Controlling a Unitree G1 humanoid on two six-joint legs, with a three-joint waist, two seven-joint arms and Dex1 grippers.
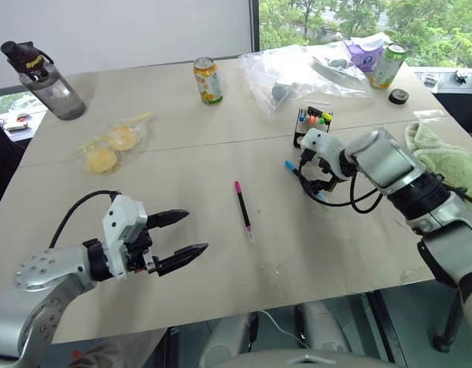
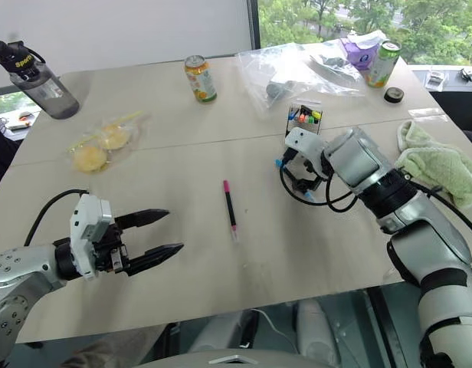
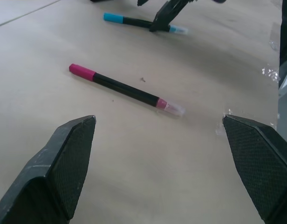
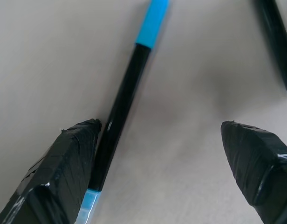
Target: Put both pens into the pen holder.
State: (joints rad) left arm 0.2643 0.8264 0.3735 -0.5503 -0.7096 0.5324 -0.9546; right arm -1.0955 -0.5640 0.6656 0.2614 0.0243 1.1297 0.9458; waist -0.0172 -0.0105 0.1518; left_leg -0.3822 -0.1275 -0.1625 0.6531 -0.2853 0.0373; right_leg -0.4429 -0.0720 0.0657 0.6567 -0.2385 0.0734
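Note:
A pink-capped pen (image 1: 243,208) lies on the table's middle, ahead of my open left gripper (image 1: 195,231), which hovers near the front edge with nothing between its fingers. The same pen (image 3: 127,89) shows past the left gripper's fingertips (image 3: 78,140) in the left wrist view. The blue-capped pen (image 4: 129,88) lies flat under my right gripper (image 1: 313,178), which points down over it, open. The barrel runs along the inner side of one finger (image 4: 73,158). The black mesh pen holder (image 1: 313,126), with bright markers in it, stands just behind the right gripper.
A water bottle (image 1: 48,80) stands at the back left, an orange can (image 1: 208,80) at the back middle, a green can (image 1: 387,65) and a plastic bag (image 1: 297,73) at the back right. Bagged yellow items (image 1: 109,146) lie left, a green towel (image 1: 450,157) right.

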